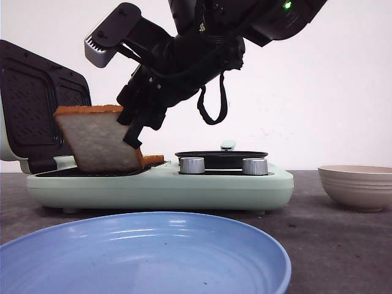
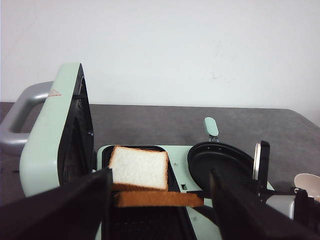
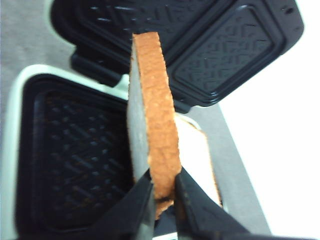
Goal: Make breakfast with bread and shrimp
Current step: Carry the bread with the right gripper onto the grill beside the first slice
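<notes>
Bread slice [image 1: 98, 142] is hanging tilted over the sandwich maker's dark grill plate [image 3: 65, 150], pinched at its crust edge by the right tool [image 3: 162, 197]. Nearest me a blue plate [image 1: 144, 254] is sitting on the worktop [image 1: 318, 233]. Further back, the second bread slice [image 2: 139, 167] is lying flat on the grill plate, and the left tool [image 2: 157, 200] is hovering spread wide, gripping nothing. On the left, the lid [image 1: 37, 104] is standing raised.
</notes>
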